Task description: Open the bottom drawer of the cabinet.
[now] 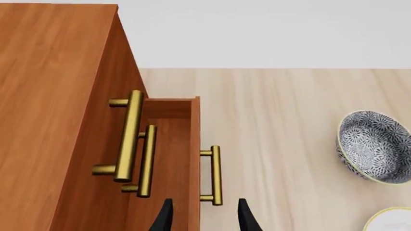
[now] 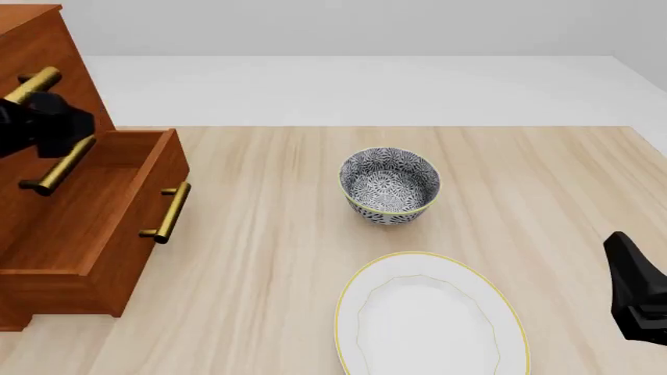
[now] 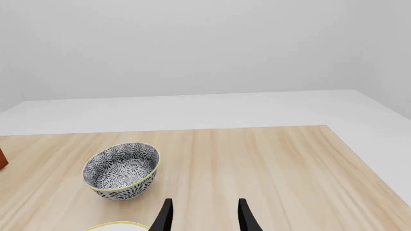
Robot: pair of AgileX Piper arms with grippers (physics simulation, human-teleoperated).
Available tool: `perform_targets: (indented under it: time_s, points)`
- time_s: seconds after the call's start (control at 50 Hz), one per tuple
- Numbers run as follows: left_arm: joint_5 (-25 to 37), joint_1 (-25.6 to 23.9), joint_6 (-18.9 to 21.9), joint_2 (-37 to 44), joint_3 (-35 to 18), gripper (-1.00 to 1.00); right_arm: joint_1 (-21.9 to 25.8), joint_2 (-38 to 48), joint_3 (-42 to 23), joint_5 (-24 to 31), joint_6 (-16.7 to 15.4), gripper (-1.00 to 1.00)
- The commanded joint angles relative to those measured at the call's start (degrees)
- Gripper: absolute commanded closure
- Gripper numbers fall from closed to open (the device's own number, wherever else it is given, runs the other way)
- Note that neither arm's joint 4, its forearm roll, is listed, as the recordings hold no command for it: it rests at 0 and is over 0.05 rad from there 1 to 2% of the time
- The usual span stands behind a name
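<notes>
The cabinet (image 2: pixel 37 58) stands at the table's left edge, reddish-brown with brass bar handles. Its bottom drawer (image 2: pixel 99 207) is pulled well out, showing a hollow wooden inside, and its brass handle (image 2: pixel 167 212) faces the bowl. In the left wrist view the bottom drawer (image 1: pixel 172 159) juts out below the two upper handles, and its handle (image 1: pixel 215 175) lies just ahead of my left gripper (image 1: pixel 205 217), which is open and holds nothing. The left arm (image 2: pixel 44 125) hangs above the drawer by the cabinet front. My right gripper (image 3: pixel 205 217) is open, low at the front right of the table (image 2: pixel 633 301).
A black-and-white patterned bowl (image 2: pixel 389 186) sits mid-table, also in the right wrist view (image 3: pixel 121 169). A white plate with a yellow rim (image 2: pixel 429 320) lies in front of it. The light wood table (image 2: pixel 542 180) ends at a pale floor behind.
</notes>
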Motion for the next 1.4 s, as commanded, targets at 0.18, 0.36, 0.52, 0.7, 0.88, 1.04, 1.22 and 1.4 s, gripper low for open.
perform_targets:
  time_s: [0.18, 0.36, 0.52, 0.7, 0.88, 1.04, 1.22, 1.4]
  points:
    - [-3.0, 0.8, -0.7, 3.6, 1.3, -1.0, 0.0, 0.0, 0.0, 0.0, 0.0, -1.0]
    - [-4.0, 0.9, -1.5, 4.9, 2.1, -1.0, 0.0, 0.0, 0.0, 0.0, 0.0, -1.0]
    - [-4.5, 0.7, -2.0, 5.2, 2.8, -1.0, 0.0, 0.0, 0.0, 0.0, 0.0, -1.0]
    - [-5.4, -0.1, -2.4, 6.4, 3.4, -1.0, 0.0, 0.0, 0.0, 0.0, 0.0, -1.0]
    - [-6.6, 0.3, -2.7, 6.9, 5.0, -1.0, 0.0, 0.0, 0.0, 0.0, 0.0, -1.0]
    - [-7.1, 1.3, -2.4, 7.2, 6.0, -1.0, 0.0, 0.0, 0.0, 0.0, 0.0, -1.0]
    - [-7.8, 2.6, -2.1, 7.4, 6.8, -1.0, 0.0, 0.0, 0.0, 0.0, 0.0, -1.0]
    - [-8.8, 2.8, -1.9, 8.0, 7.7, -1.0, 0.0, 0.0, 0.0, 0.0, 0.0, -1.0]
